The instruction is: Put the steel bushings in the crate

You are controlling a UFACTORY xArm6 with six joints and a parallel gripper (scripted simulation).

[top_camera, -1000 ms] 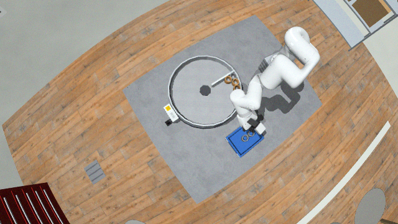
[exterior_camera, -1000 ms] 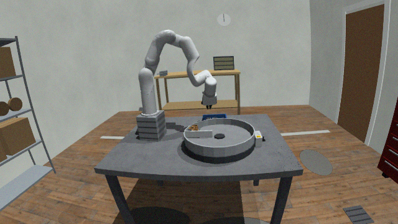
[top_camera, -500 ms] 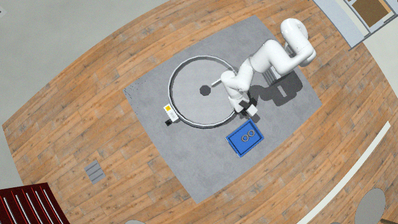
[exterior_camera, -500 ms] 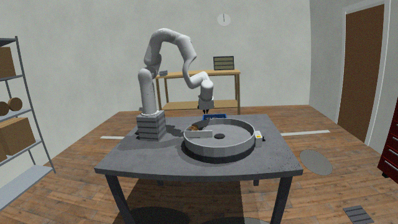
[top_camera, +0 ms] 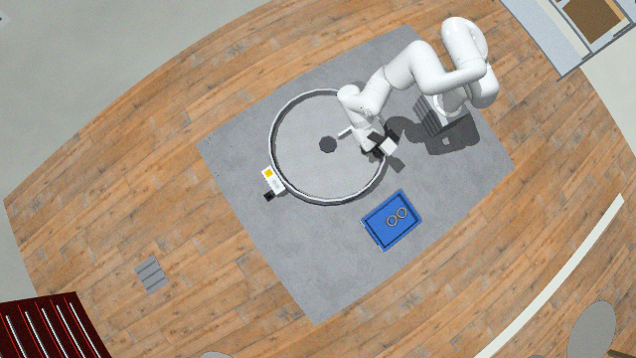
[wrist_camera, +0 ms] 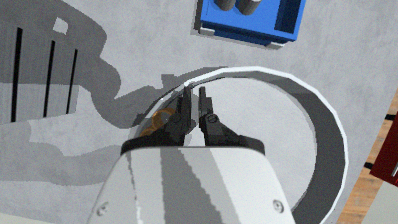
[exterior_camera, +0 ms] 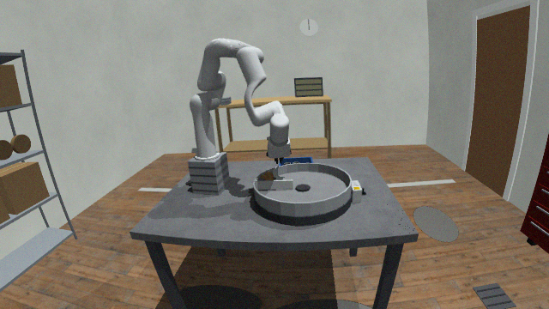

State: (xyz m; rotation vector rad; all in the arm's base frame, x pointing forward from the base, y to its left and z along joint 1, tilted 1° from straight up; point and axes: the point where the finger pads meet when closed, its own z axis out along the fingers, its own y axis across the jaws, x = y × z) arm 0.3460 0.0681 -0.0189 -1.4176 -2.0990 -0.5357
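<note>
Wooden flooring surrounds the grey desk [exterior_camera: 214,223], which carries the round grey turning table with a raised rim [top_camera: 278,164], the blue rectangular crate [top_camera: 378,234] and the white arm's ribbed pedestal [exterior_camera: 223,160].

Two steel ring bushings [top_camera: 397,217] lie side by side in the crate, so by my judgement one more is needed. The arm's black fingers hang over the near rim of the turning table, clenched nearly together with nothing between them. Just beside them, mostly hidden behind the left finger, an orange-brown ring bushing [wrist_camera: 161,120] shows in the wrist view; no steel one is visible on the table from any view.

The risk is plain: the closest part is likely the wrong material, and taking it would break the task. Descending with the fingers this narrow could also knock a ring aside or strike the rim.
</note>
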